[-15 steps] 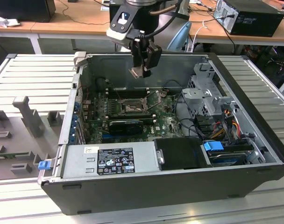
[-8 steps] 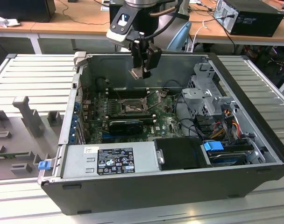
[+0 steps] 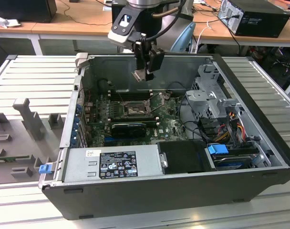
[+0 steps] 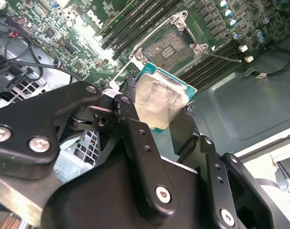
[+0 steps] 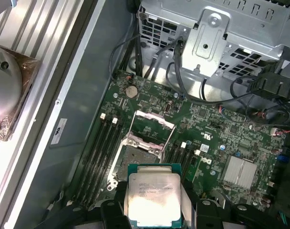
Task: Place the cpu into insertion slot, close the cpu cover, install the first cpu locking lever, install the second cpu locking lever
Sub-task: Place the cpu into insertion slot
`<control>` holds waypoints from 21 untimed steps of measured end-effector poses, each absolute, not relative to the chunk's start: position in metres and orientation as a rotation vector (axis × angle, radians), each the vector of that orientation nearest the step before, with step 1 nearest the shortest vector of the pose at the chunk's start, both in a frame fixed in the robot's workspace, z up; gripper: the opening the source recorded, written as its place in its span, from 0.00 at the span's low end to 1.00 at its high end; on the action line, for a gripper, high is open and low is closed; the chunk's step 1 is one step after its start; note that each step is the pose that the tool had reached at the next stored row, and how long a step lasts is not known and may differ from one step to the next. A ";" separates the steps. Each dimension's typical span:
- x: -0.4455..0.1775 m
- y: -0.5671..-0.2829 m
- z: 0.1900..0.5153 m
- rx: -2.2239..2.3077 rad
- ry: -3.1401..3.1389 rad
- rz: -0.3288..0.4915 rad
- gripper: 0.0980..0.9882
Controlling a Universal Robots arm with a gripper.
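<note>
**One cpu pinched above the insertion slot**

I saw the gripper closed down to chip width, its two fingers clamping the cpu by opposite edges, its metallic face towards both wrist views. It hung in the air over the motherboard inside the open computer case. The insertion slot lay bare below, well apart from the cpu, and the cpu cover stood raised beside it.

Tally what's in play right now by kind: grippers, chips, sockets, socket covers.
gripper: 1, shut on the chip
chip: 1, held above the socket, not yet seated
socket: 1, empty
cover: 1, swung open
Total: 4
</note>
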State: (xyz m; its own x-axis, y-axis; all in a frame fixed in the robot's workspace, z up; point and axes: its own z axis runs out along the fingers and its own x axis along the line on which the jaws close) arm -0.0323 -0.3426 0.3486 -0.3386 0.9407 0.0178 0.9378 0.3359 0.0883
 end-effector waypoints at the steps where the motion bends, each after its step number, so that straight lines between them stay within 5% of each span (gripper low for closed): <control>1: -0.032 -0.343 0.348 1.789 2.535 0.128 0.48; 21: -0.032 -0.343 0.336 1.851 2.487 0.126 0.48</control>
